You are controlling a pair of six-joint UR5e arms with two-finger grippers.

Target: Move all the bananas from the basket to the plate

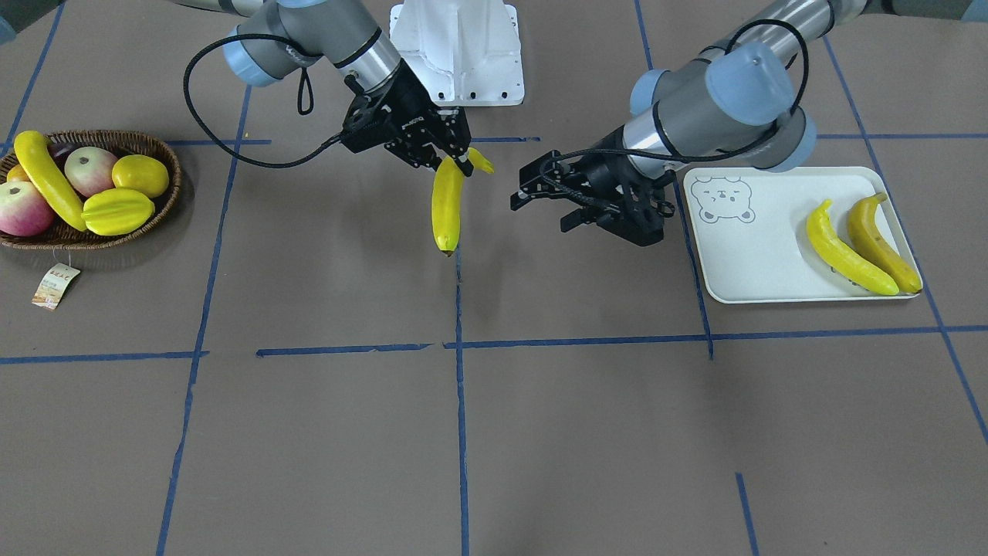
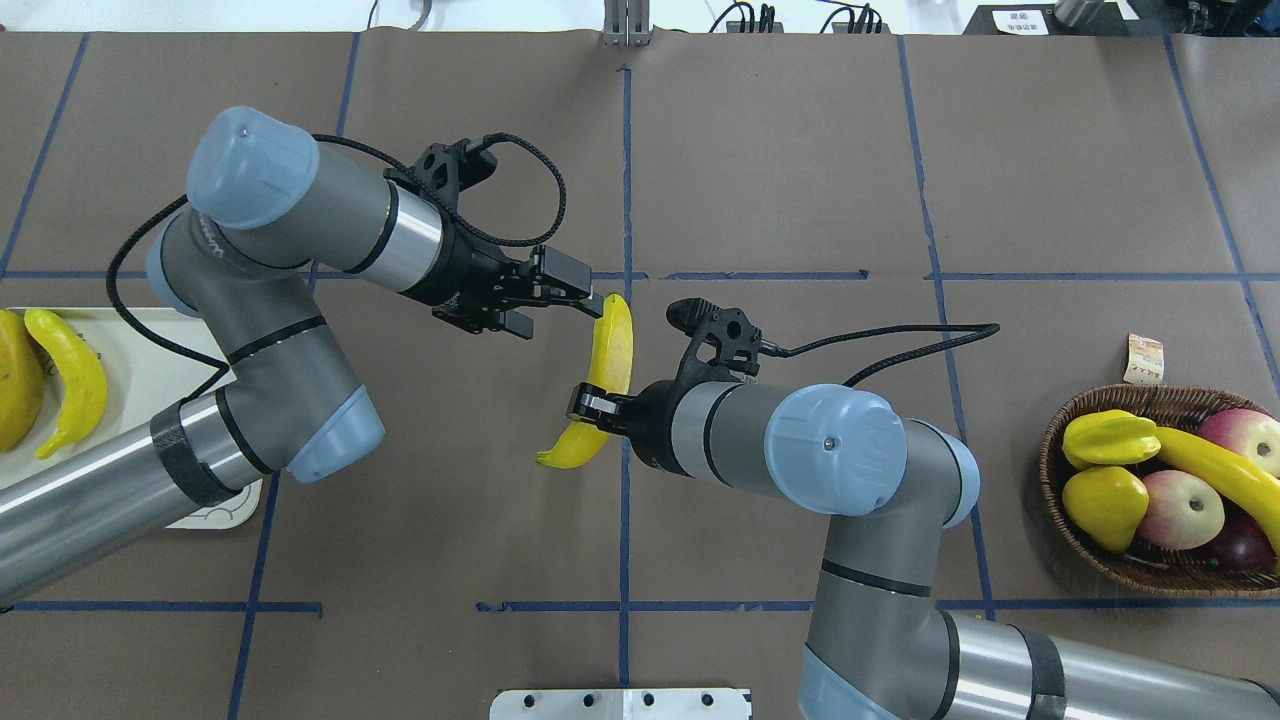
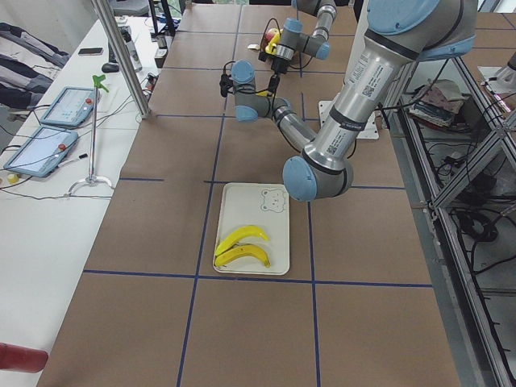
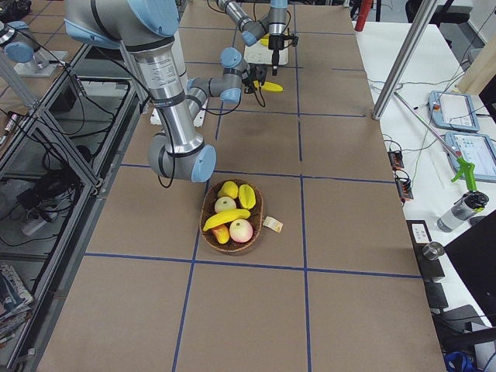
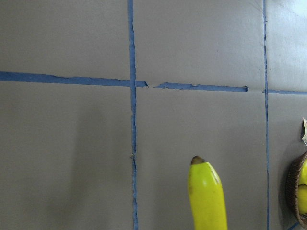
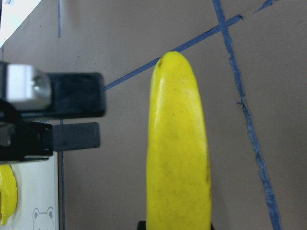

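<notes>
My right gripper is shut on the stem end of a yellow banana and holds it above the table's middle; it also shows in the overhead view and fills the right wrist view. My left gripper is open and empty, just beside that banana and apart from it. The cream bear-print plate holds two bananas, a yellow one and a darker orange-yellow one. One more banana lies in the wicker basket.
The basket also holds two apples, a ridged starfruit and a round yellow fruit. A paper tag lies by it. The white robot base stands at the table's robot side. Blue tape lines cross the brown table.
</notes>
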